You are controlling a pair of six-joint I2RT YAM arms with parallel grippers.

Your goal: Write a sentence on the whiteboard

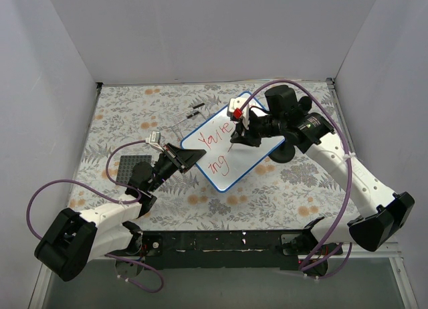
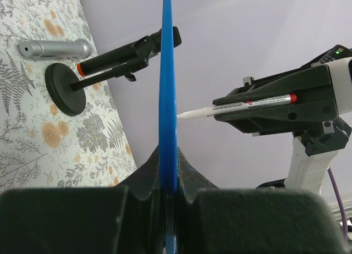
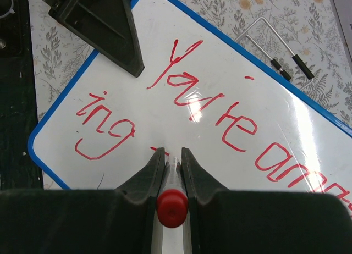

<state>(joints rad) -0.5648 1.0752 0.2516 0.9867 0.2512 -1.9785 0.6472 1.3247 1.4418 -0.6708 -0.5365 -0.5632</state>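
Floral-print counter (image 1: 267, 188), white walls round it. Whiteboard (image 1: 247, 158) is mid-counter and lies diagonally in the top view; white face, blue rim, rounded corners. It shows edge-on in the left wrist view (image 2: 168, 100) and face-on in the right wrist view (image 3: 143, 116). Left claw (image 1: 194, 156) is pinched on the board's near-left edge, with the rim wedged between both fingers (image 2: 169, 171); one of its black fingers overlaps the board's corner in the right wrist view (image 3: 110, 28). Right claw (image 1: 234, 138) hangs over the board's middle, pressed onto a marker (image 3: 171, 171) that lies along the slot between the fingers (image 3: 169, 155). Same claw seen side-on from the left wrist (image 2: 275, 108). Dark grey studded plate (image 1: 134, 168) lies flat on the counter left of the board, beside the left arm. Black round base (image 1: 281, 152) sits just right of the board; a black rod with an orange band (image 2: 126, 53) leans out over it. The marker (image 2: 247, 103) has a white barrel, a red end and a white tip right at the board face; cannot tell if it touches, and the barrel print is too small to read. Sentence (image 3: 203, 100) is in red handwriting: the top line reads "You're am…" and runs off frame, the lower line reads "ing". The top view (image 1: 217, 138) shows "You're" over "ing". Silver cylinder (image 2: 52, 48) lies near the base. Bent wire with black tips (image 1: 194, 112) lies beyond the board.
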